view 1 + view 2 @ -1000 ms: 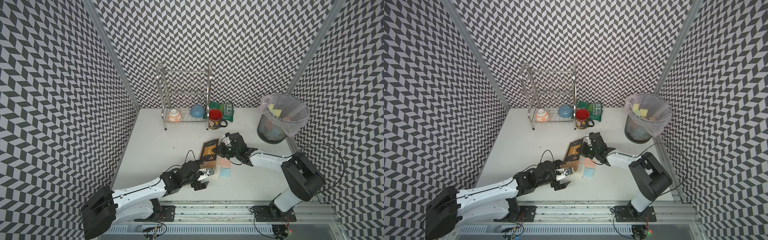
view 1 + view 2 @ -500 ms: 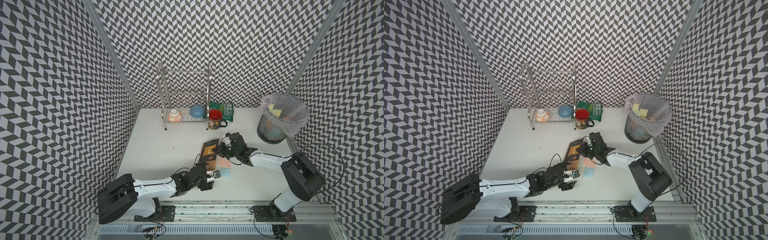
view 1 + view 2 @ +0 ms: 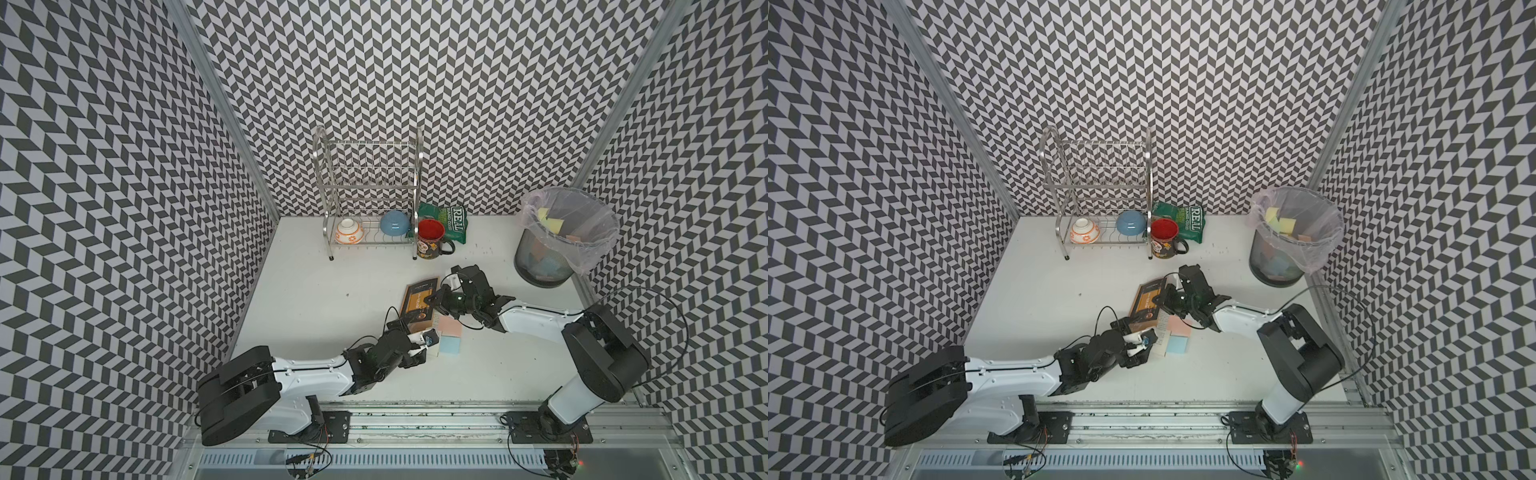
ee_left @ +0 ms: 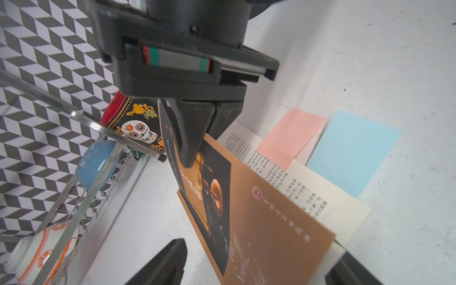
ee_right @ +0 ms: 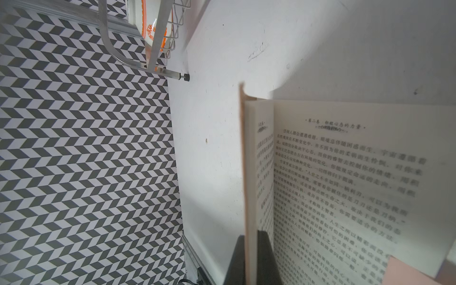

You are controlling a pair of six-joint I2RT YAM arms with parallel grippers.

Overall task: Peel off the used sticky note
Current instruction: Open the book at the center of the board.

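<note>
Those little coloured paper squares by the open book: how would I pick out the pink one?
Start at the metal dish rack by the back wall and come forward to the open book with the orange-brown cover. Two paper squares lie at its page edge: the pink sticky note overlaps the printed page on the rack side, while the blue note lies nearer the front.

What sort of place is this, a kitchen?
Probably a robot test booth: patterned walls box in a white table, two arms are bolted to a rail, and the dish rack, book and bin look staged.
</note>
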